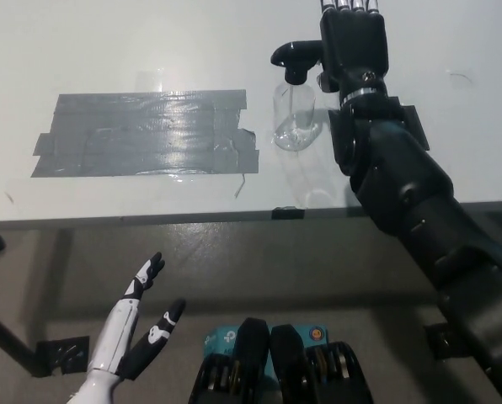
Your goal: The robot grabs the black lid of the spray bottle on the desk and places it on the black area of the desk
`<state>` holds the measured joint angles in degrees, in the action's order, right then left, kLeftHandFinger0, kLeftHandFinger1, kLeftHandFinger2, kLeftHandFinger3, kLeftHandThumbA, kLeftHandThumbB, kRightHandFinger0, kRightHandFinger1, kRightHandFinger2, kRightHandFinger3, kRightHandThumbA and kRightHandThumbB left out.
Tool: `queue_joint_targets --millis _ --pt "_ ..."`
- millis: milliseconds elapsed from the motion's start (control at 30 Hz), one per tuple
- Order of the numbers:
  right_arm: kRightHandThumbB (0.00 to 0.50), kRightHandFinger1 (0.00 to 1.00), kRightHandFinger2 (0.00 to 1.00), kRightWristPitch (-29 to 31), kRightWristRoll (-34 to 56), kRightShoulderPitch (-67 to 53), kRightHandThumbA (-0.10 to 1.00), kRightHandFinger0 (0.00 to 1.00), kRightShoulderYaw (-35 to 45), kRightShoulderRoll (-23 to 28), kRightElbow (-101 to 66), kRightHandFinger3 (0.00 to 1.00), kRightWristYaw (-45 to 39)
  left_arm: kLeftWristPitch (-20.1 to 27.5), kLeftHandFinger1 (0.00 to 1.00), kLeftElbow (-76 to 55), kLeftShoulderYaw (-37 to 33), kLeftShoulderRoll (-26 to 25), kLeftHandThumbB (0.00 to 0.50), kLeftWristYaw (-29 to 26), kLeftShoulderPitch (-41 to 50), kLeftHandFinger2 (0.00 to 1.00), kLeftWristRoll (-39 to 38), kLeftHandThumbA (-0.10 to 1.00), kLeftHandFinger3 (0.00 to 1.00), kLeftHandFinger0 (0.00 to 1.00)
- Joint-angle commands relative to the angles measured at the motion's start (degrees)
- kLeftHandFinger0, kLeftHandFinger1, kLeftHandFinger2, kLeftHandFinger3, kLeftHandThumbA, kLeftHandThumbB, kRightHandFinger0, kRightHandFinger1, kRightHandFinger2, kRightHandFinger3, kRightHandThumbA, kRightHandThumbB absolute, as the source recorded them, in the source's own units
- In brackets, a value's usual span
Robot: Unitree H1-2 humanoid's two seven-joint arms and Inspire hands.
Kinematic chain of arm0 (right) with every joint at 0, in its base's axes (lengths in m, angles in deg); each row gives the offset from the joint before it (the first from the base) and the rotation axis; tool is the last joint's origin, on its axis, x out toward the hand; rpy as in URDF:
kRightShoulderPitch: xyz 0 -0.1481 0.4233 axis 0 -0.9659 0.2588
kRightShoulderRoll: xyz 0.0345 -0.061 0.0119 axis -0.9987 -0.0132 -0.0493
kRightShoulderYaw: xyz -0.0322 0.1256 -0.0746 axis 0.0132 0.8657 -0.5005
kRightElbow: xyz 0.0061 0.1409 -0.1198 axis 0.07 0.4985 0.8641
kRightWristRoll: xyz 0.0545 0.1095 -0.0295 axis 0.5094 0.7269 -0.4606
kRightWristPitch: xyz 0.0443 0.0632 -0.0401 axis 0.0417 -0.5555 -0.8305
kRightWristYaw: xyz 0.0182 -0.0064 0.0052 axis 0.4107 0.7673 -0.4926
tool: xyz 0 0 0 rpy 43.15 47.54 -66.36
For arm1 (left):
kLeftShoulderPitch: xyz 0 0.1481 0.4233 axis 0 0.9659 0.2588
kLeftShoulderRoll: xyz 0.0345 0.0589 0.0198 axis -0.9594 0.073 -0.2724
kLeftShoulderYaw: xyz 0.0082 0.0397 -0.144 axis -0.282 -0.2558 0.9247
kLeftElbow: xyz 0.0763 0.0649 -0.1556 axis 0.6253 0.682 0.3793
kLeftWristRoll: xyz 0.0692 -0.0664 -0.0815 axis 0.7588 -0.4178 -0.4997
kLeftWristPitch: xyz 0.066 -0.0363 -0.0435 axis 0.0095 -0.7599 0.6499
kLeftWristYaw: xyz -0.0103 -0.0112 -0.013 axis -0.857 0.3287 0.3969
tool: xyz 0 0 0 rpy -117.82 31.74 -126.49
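From left: white left hand (131,337) idles open below the desk edge, grey-black taped patch (146,133) awaits, black plastic trigger lid (295,59) sits atop the clear spray bottle (296,118), light, rigid, slippery, best pinched at its neck, beside my black right hand (354,42), fingers extended, empty.

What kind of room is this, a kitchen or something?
More likely a lab test bench: a plain white desk with a taped dark patch, a lone spray bottle, and bare floor below.

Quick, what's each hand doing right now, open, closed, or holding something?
Left hand: open, resting low below the desk edge, holding nothing.
Right hand: open, flat beside the black lid, not gripping it.
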<state>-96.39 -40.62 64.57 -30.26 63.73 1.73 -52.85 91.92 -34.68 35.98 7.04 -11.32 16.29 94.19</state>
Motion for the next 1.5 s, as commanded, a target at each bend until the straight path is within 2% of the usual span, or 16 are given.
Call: queue_joint_targets --millis 0,400,467,500,533,600,633,767,833,967,1167,1267,1367,1400,1433,1467 --pt "0.369 1.00 1.00 0.88 1.28 4.58 1.00 1.00 -0.64 -0.72 -0.07 1.00 1.20 1.21 1.00 -2.15 -0.21 -0.63 0.000 -0.46 -0.94 1.00 1.18 0.88 1.00 1.00" --pt "0.384 1.00 1.00 1.33 2.49 6.03 1.00 1.00 -1.36 -1.36 3.09 1.00 1.32 1.83 1.00 -1.75 -0.22 -0.87 0.000 -0.50 -1.36 1.00 1.39 0.90 1.00 1.00" --pt "0.376 1.00 1.00 2.82 2.56 6.35 1.00 1.00 -1.57 -1.43 4.41 1.00 3.17 1.68 1.00 -2.04 -0.20 -0.87 0.000 -0.47 -1.33 1.00 1.47 0.90 1.00 1.00" --pt "0.343 1.00 1.00 3.26 2.36 6.75 0.95 1.00 -1.99 -1.43 5.32 1.00 3.30 1.70 1.00 -1.98 -0.21 -0.90 0.000 -0.51 -1.36 1.00 1.59 0.90 1.00 1.00" --pt "0.267 0.79 0.75 4.89 2.83 6.93 0.72 0.95 -2.01 -1.28 5.76 0.90 3.02 1.70 1.00 -1.98 -0.23 -0.95 0.000 -0.50 -1.37 1.00 1.71 0.89 1.00 1.00" --pt "0.217 0.11 0.22 7.88 7.18 6.80 0.36 0.18 1.28 -1.65 6.15 0.44 1.73 1.91 1.00 -1.93 -0.28 -0.99 0.000 -0.62 -1.43 1.00 1.99 0.89 1.00 1.00" --pt "0.201 0.00 0.10 8.74 8.13 6.67 0.22 0.01 1.99 -1.62 6.34 0.32 1.82 1.94 1.00 -1.85 -0.35 -1.00 0.000 -0.60 -1.55 1.00 2.07 0.90 1.00 1.00" --pt "0.179 0.03 0.22 11.06 9.51 6.01 0.30 0.00 3.31 -1.53 6.63 0.37 2.92 1.69 1.00 -2.03 -0.34 -1.00 0.000 -0.31 -1.57 1.00 1.57 0.89 1.00 1.00" --pt "0.184 0.11 0.36 11.50 9.88 5.87 0.36 0.00 3.72 -1.49 6.05 0.51 3.58 2.07 1.00 -1.79 -0.43 -1.11 0.000 -0.37 -1.67 1.00 1.62 0.89 1.00 1.00" --pt "0.192 0.11 0.38 12.10 10.06 6.44 0.45 0.00 3.88 -1.42 5.79 0.59 4.92 2.29 1.00 -1.26 -0.34 -1.26 0.000 -0.44 -2.14 1.00 1.31 0.89 1.00 1.00" --pt "0.193 0.07 0.33 12.59 10.80 6.65 0.50 0.00 3.83 -1.15 4.92 0.50 5.24 2.00 1.00 -1.39 -0.42 -1.41 0.000 -0.26 -1.98 1.00 1.35 0.90 1.00 1.00" --pt "0.194 0.03 0.27 12.60 10.61 6.69 0.48 0.00 3.50 -0.79 4.62 0.43 6.03 2.37 1.00 -1.05 -0.53 -1.46 0.000 -0.38 -2.03 1.00 1.44 0.90 1.00 1.00" --pt "0.173 0.04 0.30 11.35 10.29 6.82 0.33 0.00 3.40 -0.17 2.98 0.44 6.25 2.11 1.00 -1.26 -0.58 -1.43 0.000 -0.23 -2.00 1.00 1.32 0.90 1.00 1.00" --pt "0.167 0.07 0.34 11.09 10.51 6.79 0.28 0.00 3.76 0.17 1.86 0.47 6.34 2.31 1.00 -1.12 -0.60 -1.44 0.000 -0.29 -2.06 1.00 1.26 0.90 1.00 1.00" --pt "0.111 0.12 0.44 11.04 10.62 6.76 0.31 0.00 3.90 0.28 1.43 0.57 6.38 2.37 1.00 -1.07 -0.60 -1.44 0.000 -0.31 -2.08 1.00 1.25 0.90 1.00 1.00" --pt "0.146 0.20 0.50 11.51 10.85 7.06 0.23 0.03 4.33 0.78 0.24 0.61 6.91 2.25 1.00 -1.10 -0.50 -1.55 0.000 -0.28 -2.37 1.00 1.23 0.89 1.00 1.00"
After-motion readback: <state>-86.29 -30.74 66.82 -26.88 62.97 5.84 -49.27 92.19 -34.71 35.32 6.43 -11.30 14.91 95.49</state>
